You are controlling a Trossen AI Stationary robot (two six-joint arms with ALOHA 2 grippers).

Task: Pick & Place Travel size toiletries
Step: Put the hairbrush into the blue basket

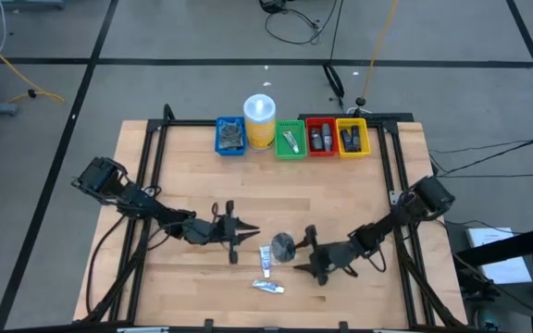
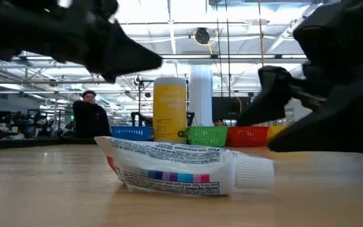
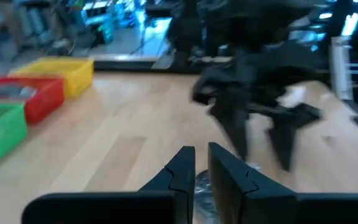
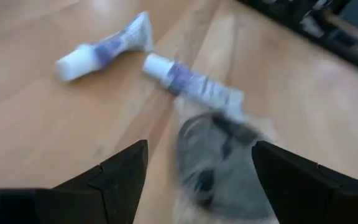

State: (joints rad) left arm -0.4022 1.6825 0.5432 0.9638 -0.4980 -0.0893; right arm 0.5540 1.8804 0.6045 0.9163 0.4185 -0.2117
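Observation:
A flat grey disc in clear wrap (image 1: 282,245) lies on the table between the two grippers. Just near of it lie two white-silver tubes, one (image 1: 265,261) beside the disc and one (image 1: 268,287) closer to the near edge, which fills the low view (image 2: 181,167). My right gripper (image 1: 300,250) is open beside the disc; in its wrist view the disc (image 4: 222,165) shows between the spread fingers (image 4: 199,149), and no touch is plain. My left gripper (image 1: 253,233) is slightly open, left of the disc, pointing at it (image 3: 201,152).
Along the far edge stand a blue bin (image 1: 230,137), a yellow cylinder with a white lid (image 1: 259,120), and green (image 1: 290,139), red (image 1: 320,137) and yellow bins (image 1: 352,137), all holding small items. Bare wood lies between bins and grippers. A person stands beyond the table (image 2: 90,116).

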